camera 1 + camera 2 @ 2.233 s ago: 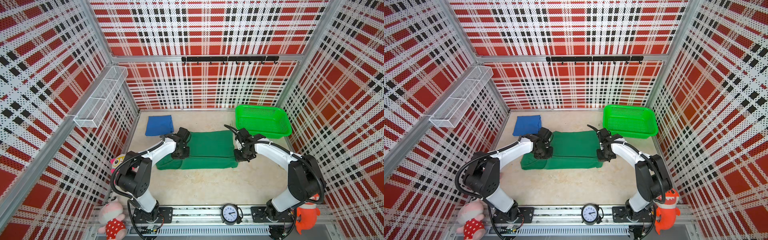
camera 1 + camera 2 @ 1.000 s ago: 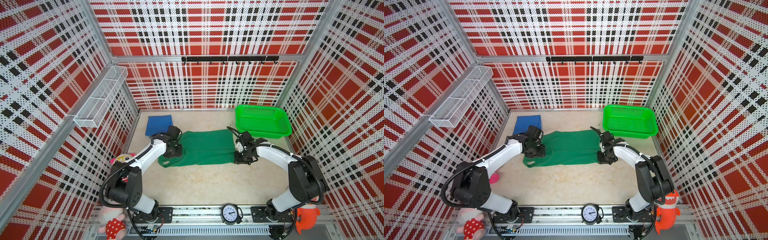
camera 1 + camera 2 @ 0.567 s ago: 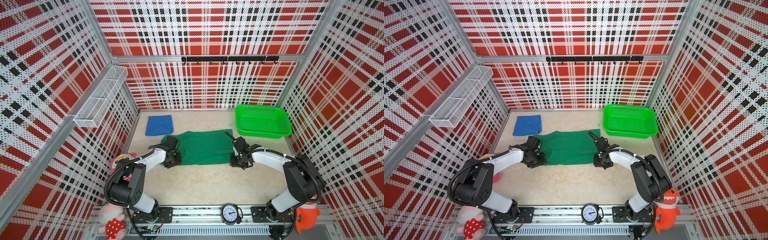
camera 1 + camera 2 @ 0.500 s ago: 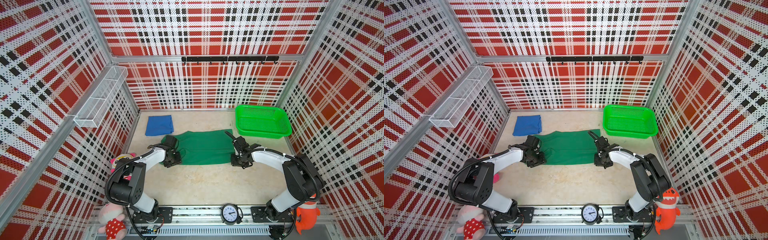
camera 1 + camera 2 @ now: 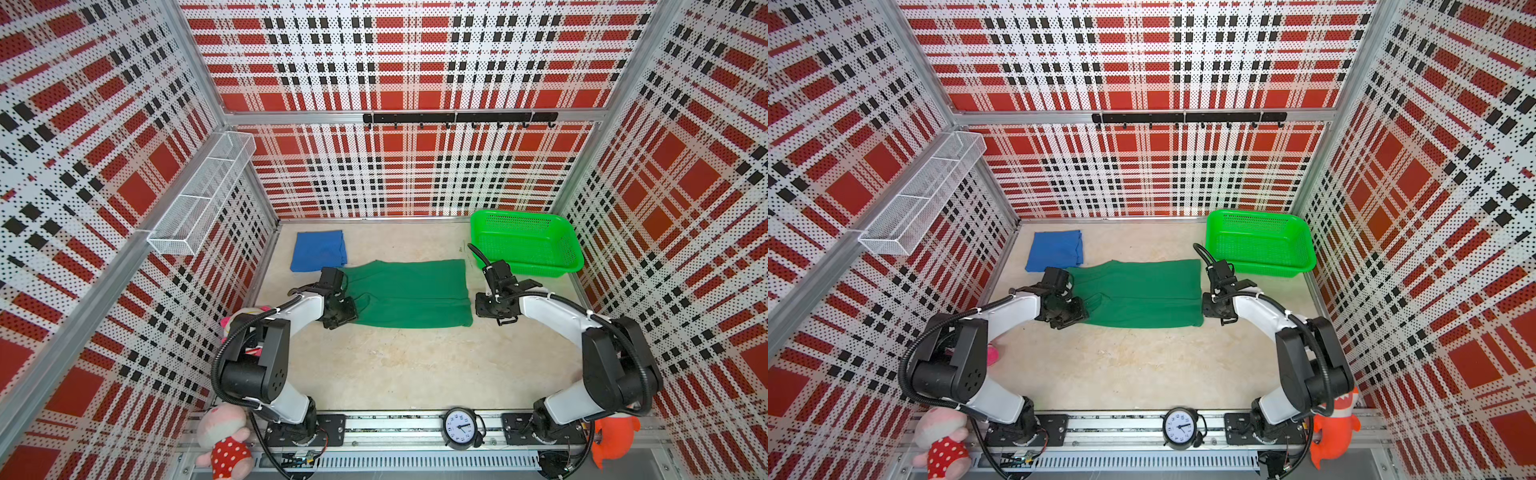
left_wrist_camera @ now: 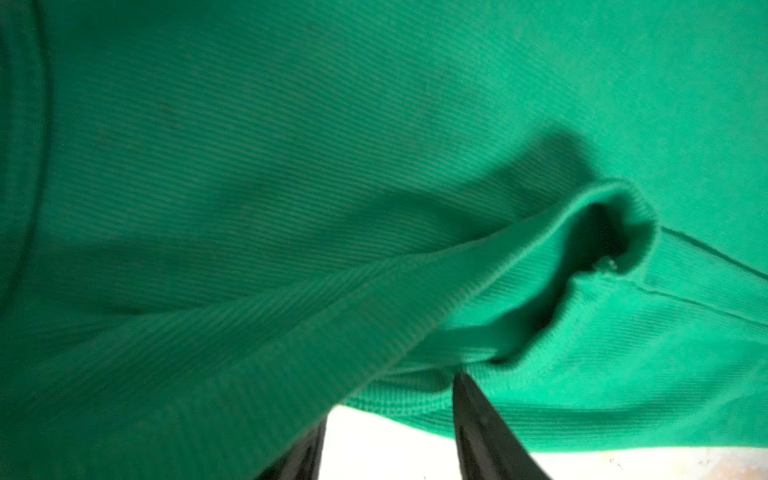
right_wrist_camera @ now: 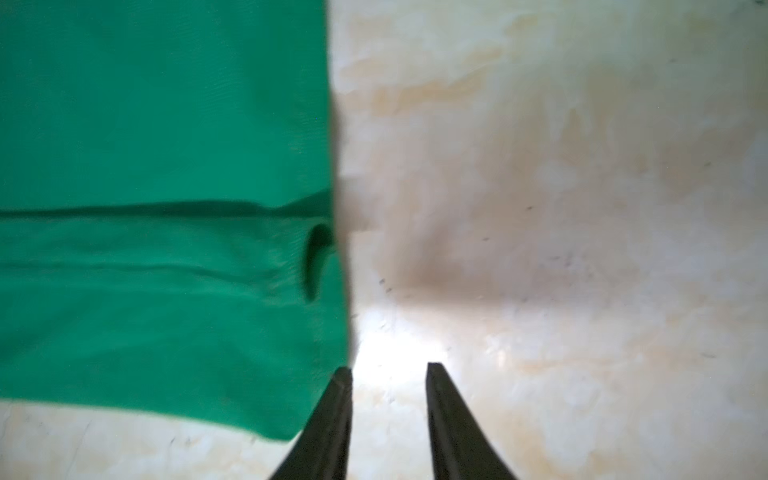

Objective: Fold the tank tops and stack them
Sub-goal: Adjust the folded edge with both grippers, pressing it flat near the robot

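Left gripper [image 6: 386, 415] — fingers parted, tips touching edge of dark green tank top [image 5: 407, 291], nothing clamped. Right gripper [image 7: 388, 368] — fingers apart, empty, over table [image 7: 540, 208] just beside that garment. Blue tank top [image 5: 318, 250] beyond left gripper.

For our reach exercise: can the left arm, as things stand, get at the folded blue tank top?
Probably yes: the blue tank top lies just beyond the left arm, with nothing standing between them.

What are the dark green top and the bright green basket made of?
Dark green tank top: soft, matte ribbed knit cloth, apparently; fine ribs and a stitched hem show close up. Bright green mesh basket: probably rigid moulded plastic, slightly glossy, walls full of small holes.
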Action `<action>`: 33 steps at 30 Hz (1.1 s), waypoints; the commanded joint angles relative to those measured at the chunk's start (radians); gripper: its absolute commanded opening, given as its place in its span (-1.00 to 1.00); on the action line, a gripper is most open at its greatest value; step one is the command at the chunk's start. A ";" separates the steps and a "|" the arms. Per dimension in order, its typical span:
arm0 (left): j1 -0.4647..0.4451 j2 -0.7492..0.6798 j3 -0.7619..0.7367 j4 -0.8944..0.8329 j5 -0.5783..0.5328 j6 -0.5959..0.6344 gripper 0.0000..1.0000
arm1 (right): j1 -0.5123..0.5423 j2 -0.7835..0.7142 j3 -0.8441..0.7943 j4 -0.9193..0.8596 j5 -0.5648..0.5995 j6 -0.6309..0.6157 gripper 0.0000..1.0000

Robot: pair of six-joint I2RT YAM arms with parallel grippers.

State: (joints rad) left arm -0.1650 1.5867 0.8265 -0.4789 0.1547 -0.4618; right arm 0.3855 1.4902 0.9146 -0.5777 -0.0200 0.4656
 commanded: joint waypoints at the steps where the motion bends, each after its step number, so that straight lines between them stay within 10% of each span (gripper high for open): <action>1: 0.014 0.059 -0.038 0.008 -0.062 0.031 0.05 | 0.085 -0.040 -0.052 -0.052 -0.093 0.027 -0.17; 17: 0.040 0.081 -0.043 0.015 -0.064 0.051 0.05 | 0.098 0.142 -0.059 0.151 -0.001 0.081 -0.24; 25: 0.050 0.084 -0.051 0.017 -0.061 0.051 0.03 | 0.090 0.150 -0.025 0.121 0.087 0.016 -0.85; 33: 0.063 0.085 -0.060 0.022 -0.062 0.048 0.02 | 0.089 0.104 0.110 -0.134 0.302 -0.240 -1.00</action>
State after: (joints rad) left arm -0.1345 1.5917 0.8253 -0.4789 0.1963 -0.4400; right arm 0.4816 1.6283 0.9825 -0.5838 0.1387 0.3630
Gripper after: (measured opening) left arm 0.510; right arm 0.065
